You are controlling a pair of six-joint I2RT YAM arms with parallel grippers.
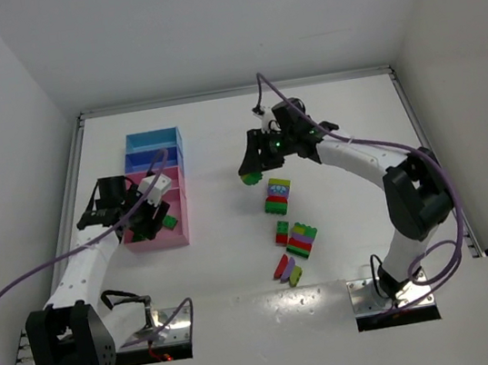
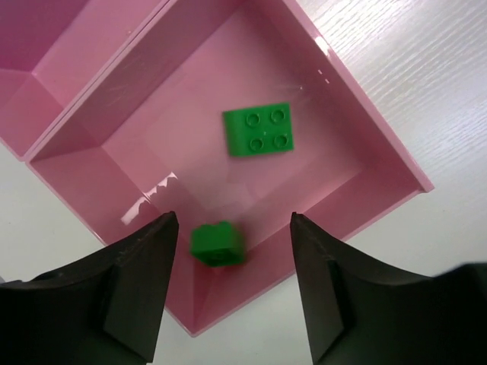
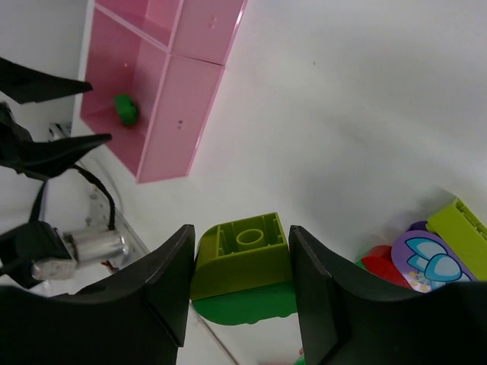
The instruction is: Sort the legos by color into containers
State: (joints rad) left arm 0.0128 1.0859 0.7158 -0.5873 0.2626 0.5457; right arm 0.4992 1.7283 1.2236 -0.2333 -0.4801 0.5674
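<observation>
My left gripper [image 2: 233,220] is open over the near corner of the large pink tray [image 2: 190,114]. A small green brick [image 2: 217,243], blurred, lies between its fingers, apart from both. A flat green four-stud brick [image 2: 259,129] lies on the tray floor. In the top view the left gripper [image 1: 151,216] hovers over the pink tray [image 1: 165,238]. My right gripper [image 3: 240,232] is shut on a yellow-green brick stacked on a green one [image 3: 242,262]. It holds it above the table [image 1: 251,178], just left of the loose legos.
Light blue [image 1: 152,141] and darker blue [image 1: 150,159] trays join the pink ones at the far end. Multicoloured lego stacks [image 1: 277,195] [image 1: 302,239] and small loose pieces [image 1: 286,269] lie mid-table. The right wrist view shows the pink tray wall [image 3: 179,114] and the left arm's fingers [image 3: 46,148].
</observation>
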